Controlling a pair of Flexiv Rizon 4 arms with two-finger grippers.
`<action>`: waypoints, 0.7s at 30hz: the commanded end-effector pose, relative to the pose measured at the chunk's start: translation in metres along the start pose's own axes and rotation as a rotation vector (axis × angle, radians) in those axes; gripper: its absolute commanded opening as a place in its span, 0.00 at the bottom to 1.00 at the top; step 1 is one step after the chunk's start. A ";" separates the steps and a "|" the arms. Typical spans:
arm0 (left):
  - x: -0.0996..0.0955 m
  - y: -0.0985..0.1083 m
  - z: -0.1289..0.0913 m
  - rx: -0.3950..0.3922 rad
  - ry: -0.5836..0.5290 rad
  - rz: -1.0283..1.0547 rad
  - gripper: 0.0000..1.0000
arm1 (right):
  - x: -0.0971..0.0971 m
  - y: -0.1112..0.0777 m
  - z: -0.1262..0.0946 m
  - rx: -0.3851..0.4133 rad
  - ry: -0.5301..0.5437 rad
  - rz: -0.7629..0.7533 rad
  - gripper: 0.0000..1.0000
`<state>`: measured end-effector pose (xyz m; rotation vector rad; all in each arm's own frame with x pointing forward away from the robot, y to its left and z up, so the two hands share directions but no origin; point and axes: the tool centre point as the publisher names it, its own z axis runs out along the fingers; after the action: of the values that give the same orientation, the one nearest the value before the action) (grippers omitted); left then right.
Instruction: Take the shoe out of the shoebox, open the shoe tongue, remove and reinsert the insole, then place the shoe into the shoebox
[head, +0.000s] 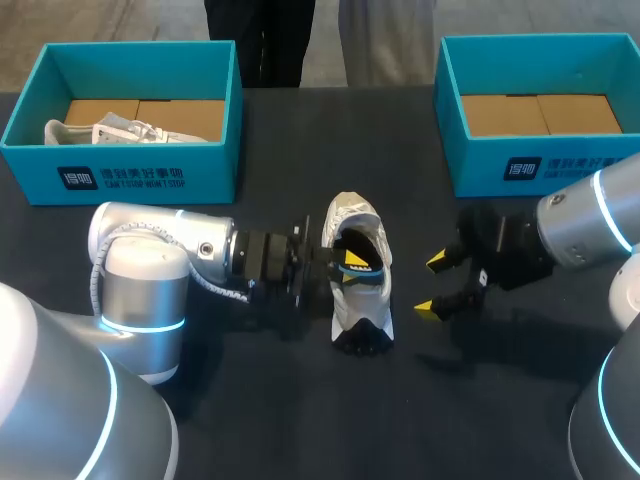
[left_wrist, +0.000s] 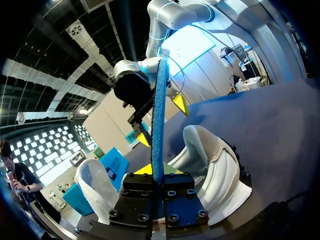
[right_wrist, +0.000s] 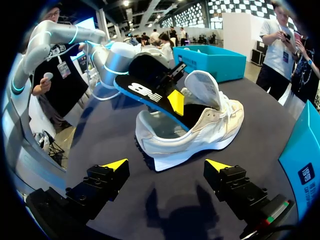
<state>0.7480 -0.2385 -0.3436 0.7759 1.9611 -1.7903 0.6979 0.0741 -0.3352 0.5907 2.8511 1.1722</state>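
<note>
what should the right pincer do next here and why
Probably move the right pincer in and close it on the shoe to steady it: it stands open, apart from the shoe, while the left pincer grips the insole, which is half inside.

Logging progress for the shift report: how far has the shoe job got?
Done: shoe out on the table, tongue open. In hand: left gripper shut on the insole, half inside the shoe; going out or back in, cannot tell. Right gripper open beside it. Left: seat insole, box the shoe.
</note>
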 end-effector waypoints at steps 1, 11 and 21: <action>-0.003 -0.004 -0.001 -0.003 -0.003 0.012 0.47 | 0.003 -0.001 0.000 0.002 -0.004 0.001 1.00; -0.008 -0.030 -0.002 0.019 -0.013 0.059 0.59 | 0.000 -0.002 0.002 0.005 0.004 0.001 1.00; 0.001 -0.038 -0.004 0.006 0.003 0.050 0.42 | -0.001 0.000 0.002 0.002 0.000 -0.005 1.00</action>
<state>0.7284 -0.2382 -0.3147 0.8245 1.9147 -1.7723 0.6994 0.0733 -0.3357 0.5818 2.8545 1.1692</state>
